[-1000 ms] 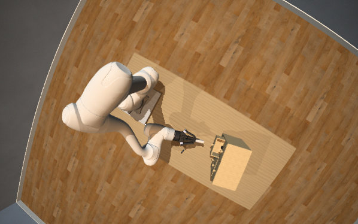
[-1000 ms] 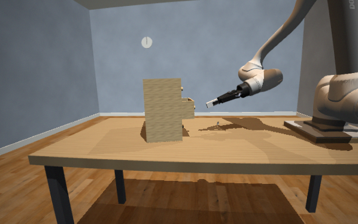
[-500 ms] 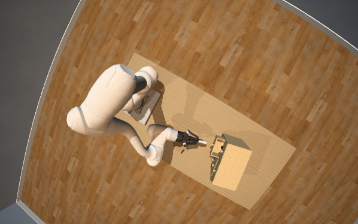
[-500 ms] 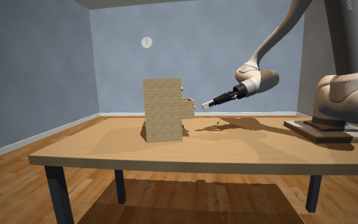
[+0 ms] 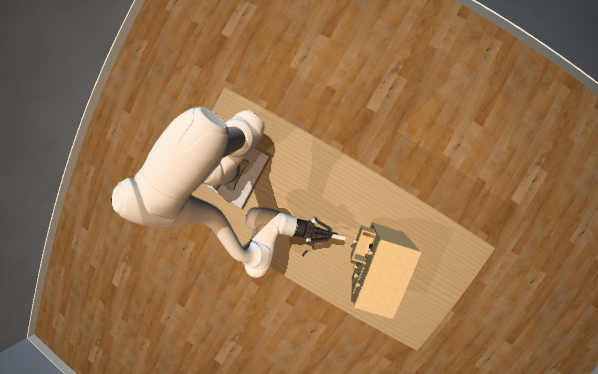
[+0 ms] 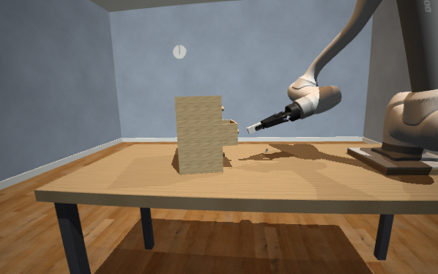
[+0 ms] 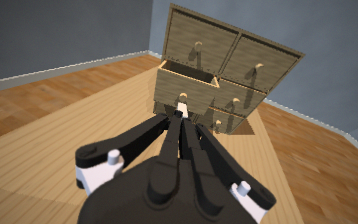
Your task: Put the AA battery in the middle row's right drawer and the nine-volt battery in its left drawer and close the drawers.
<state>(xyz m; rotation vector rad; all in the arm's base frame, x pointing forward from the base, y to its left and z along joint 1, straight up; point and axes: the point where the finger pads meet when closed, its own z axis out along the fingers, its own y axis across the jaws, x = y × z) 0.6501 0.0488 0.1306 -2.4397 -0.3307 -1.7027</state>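
Observation:
The small chest [image 5: 389, 280] [image 6: 199, 135] [image 7: 201, 32] stands upright. Its left middle-row drawer [image 6: 230, 135] [image 7: 197, 95] is pulled partway out and looks level. In the top view, a small dark thing [image 5: 371, 246] shows inside that drawer near the chest; I cannot tell which thing it is. The right middle-row drawer [image 7: 226, 92] looks pushed in. My gripper [image 5: 338, 237] [image 6: 253, 128] [image 7: 180, 109] is shut and empty, tilted down, its white fingertips a short way in front of the open drawer's knob. No battery can be made out for certain.
A small dark thing [image 5: 305, 252] [image 6: 266, 150] lies on the table [image 5: 327, 280] [image 6: 140, 187] below and beside the gripper; its kind is too small to tell. The top-row drawers [image 7: 216, 50] look pushed in. The arm's base stands at the table's other end.

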